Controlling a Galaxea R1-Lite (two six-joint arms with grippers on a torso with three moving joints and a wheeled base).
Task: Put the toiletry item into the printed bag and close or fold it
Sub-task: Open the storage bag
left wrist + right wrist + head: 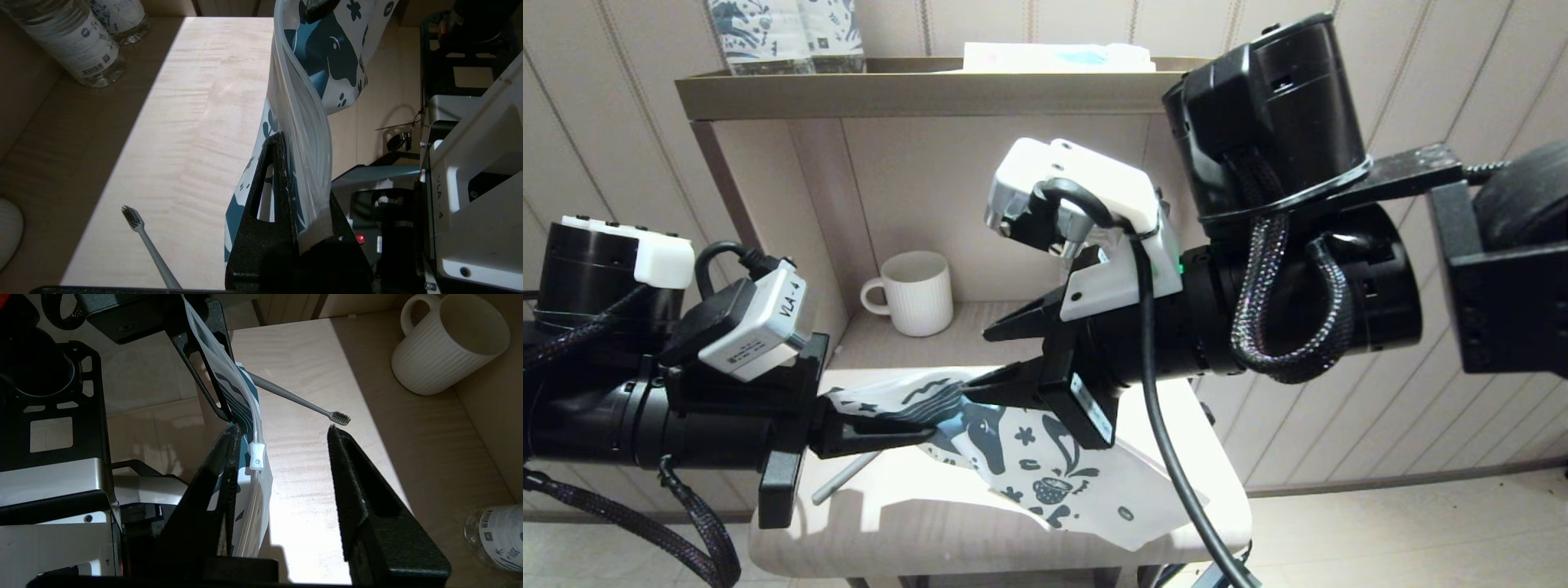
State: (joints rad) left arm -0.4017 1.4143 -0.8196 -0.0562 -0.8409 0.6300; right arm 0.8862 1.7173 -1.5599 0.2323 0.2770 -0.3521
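Closest to my head camera, filling the right half of the frame, is my right arm, its right gripper (1005, 353) at frame centre with fingers partly spread at the upper edge of the printed bag (1045, 457). My right wrist view shows what that hides: one finger (220, 473) lies against the bag beside its white zip slider (257, 455), the other stands clear of it. At lower left, my left gripper (882, 429) is clamped on the bag's end; the left wrist view confirms the pinch on the translucent rim. The toothbrush (843, 478) lies on the pale table (915, 523), mostly hidden from the head, bristles plain in both wrist views. A white mug (915, 292) sits on the shelf behind; water bottles (77, 45) also show on the top shelf at upper left.
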